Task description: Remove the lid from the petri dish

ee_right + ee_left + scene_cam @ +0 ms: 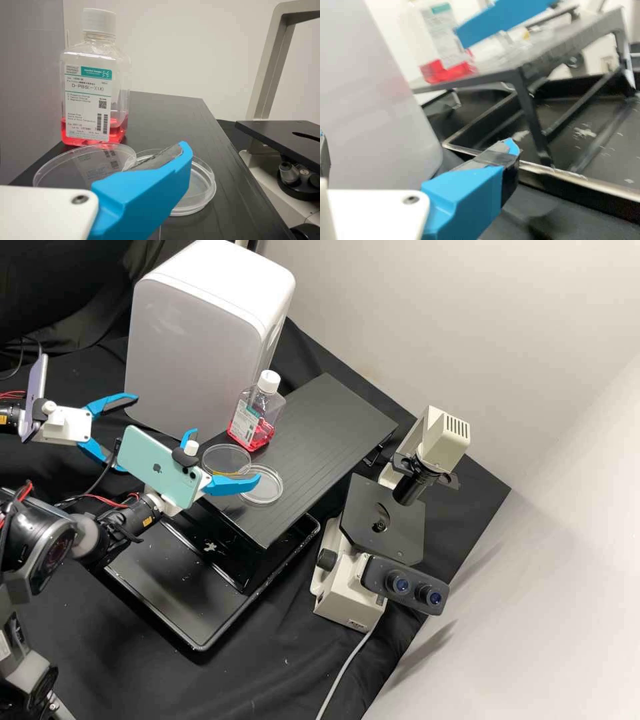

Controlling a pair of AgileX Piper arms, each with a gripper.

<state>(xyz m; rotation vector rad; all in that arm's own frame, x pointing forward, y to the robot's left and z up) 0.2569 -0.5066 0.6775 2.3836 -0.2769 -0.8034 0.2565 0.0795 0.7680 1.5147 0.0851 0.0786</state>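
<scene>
Fingers (233,485) of the right gripper (227,455), bright blue, stand wide apart with nothing clamped. Between them sits the clear round plastic lid (223,452), and the lower finger runs along its near edge; whether that finger's dark pad touches the rim cannot be told. The lid is off the shallow clear plastic petri dish (263,485), which lies flat just beside it. In the right wrist view their rims overlap, and it is unclear whether the lid leans on the dish or lies clear of it. Both are at the near end of the black ribbed raised platform (320,427). Farther along that platform a clear square bottle with a white cap and red liquid (253,417) stands upright. A mint-green phone (160,470) is mounted on the right wrist.

The left gripper (123,430) has its blue fingers (113,402) spread wide and holds nothing. It hangs beside the tall white rounded box (200,327), well apart from the dish. Under the platform lies a black tray (200,633). A white and black microscope (393,527) stands to the platform's right on the black cloth.
</scene>
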